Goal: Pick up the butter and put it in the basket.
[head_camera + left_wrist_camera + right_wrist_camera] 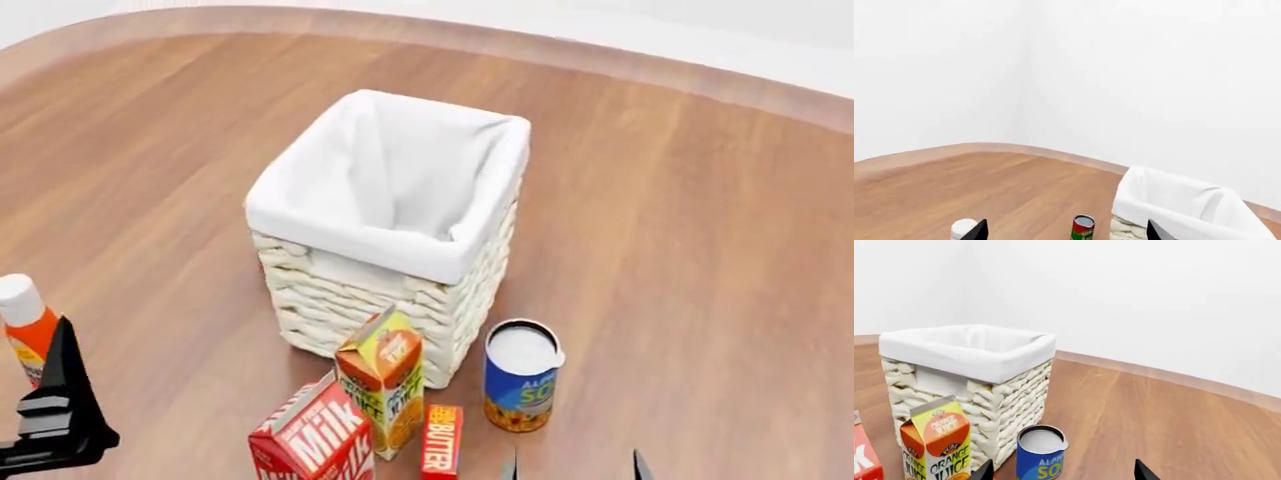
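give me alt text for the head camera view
A large cream wicker basket with white cloth liner stands on a wooden floor; before it stand a milk carton, orange juice carton, small red butter box and blue can.

matte black left pincer [54, 420] with angular pointed fingers; right pincer [574, 466] only two dark tips

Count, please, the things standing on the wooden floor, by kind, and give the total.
Basket: 1
Cartons: 2, milk and orange juice
Cans: 2, blue and red-green
Butter box: 1
Bottle with white cap: 1
Total: 7
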